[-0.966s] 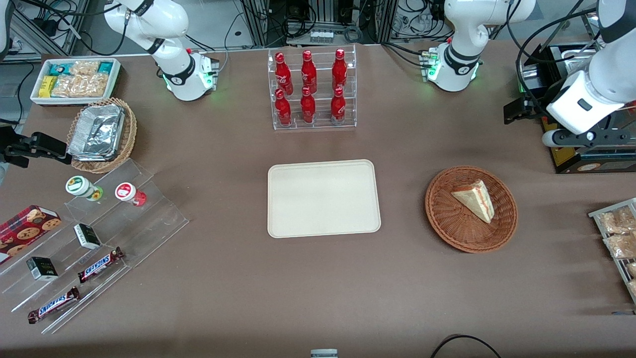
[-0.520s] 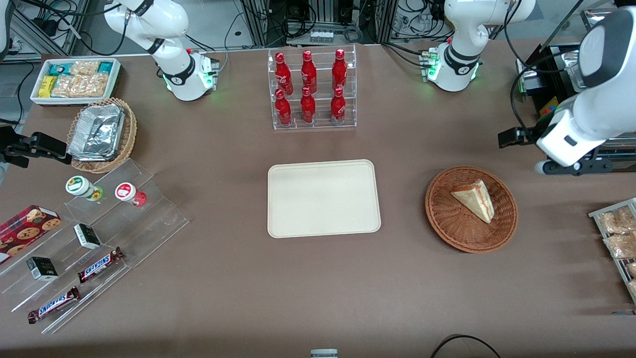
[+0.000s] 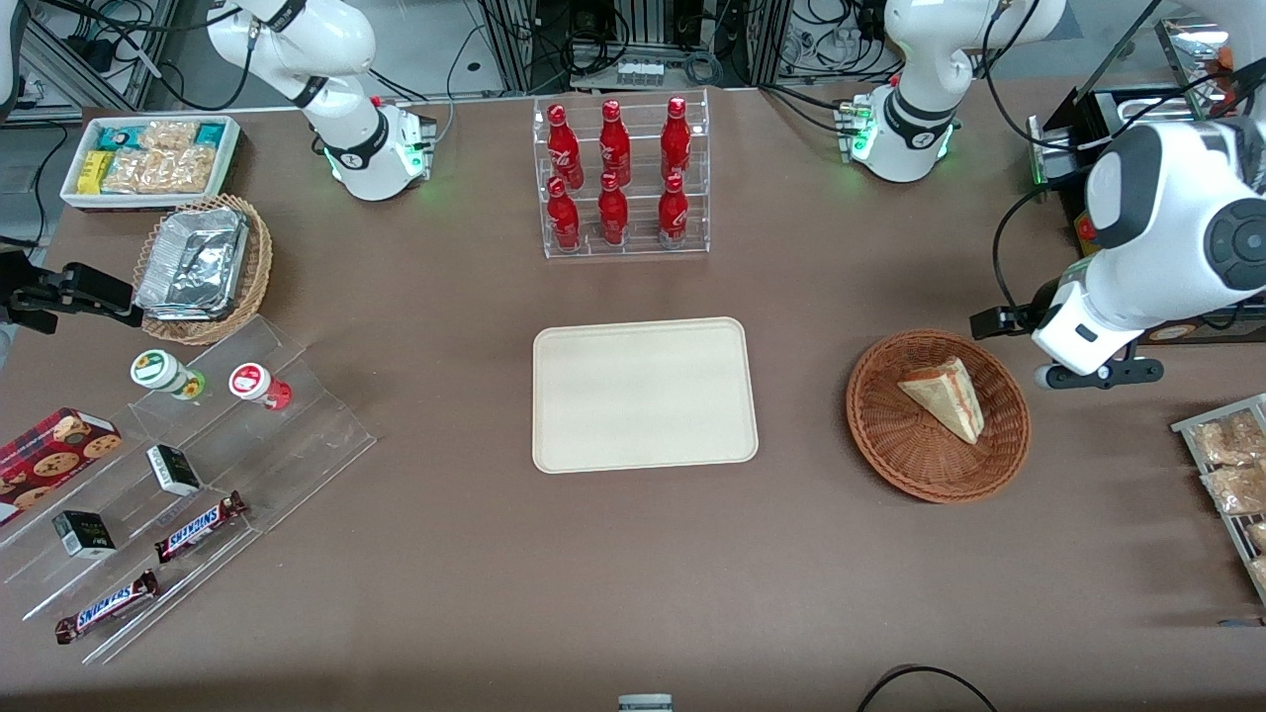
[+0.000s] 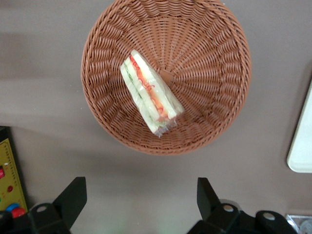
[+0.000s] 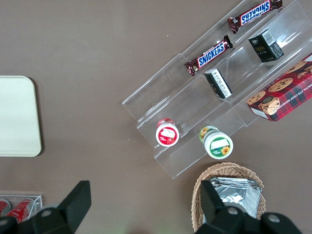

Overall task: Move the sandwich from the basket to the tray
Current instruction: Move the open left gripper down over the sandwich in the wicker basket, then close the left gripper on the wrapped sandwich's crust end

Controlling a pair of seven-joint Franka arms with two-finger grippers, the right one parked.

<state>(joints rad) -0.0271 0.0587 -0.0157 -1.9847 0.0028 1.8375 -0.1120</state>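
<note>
The sandwich (image 3: 945, 398), a pale wedge with red and green filling along its edge, lies in the reddish-brown wicker basket (image 3: 890, 460). The cream tray (image 3: 643, 396) sits at mid-table, beside the basket toward the parked arm's end, with nothing on it. My gripper (image 3: 1093, 374) hangs above bare table just outside the basket's rim, toward the working arm's end. In the left wrist view the gripper (image 4: 140, 195) is open, its fingers wide apart with only tabletop between them. The sandwich (image 4: 151, 92) rests in the basket (image 4: 222, 58), apart from the gripper, and a tray (image 4: 302, 141) corner shows.
A clear rack of red bottles (image 3: 618, 178) stands farther from the front camera than the tray. A wire rack of snack packets (image 3: 1226, 475) and a black box (image 3: 1167, 326) crowd the working arm's end. Acrylic steps with snacks (image 3: 188, 465) and a foil-filled basket (image 3: 203, 267) lie toward the parked arm's end.
My arm has swung in from the table's edge toward the basket, coming nearer the front camera. The sandwich, basket and tray have not moved.
</note>
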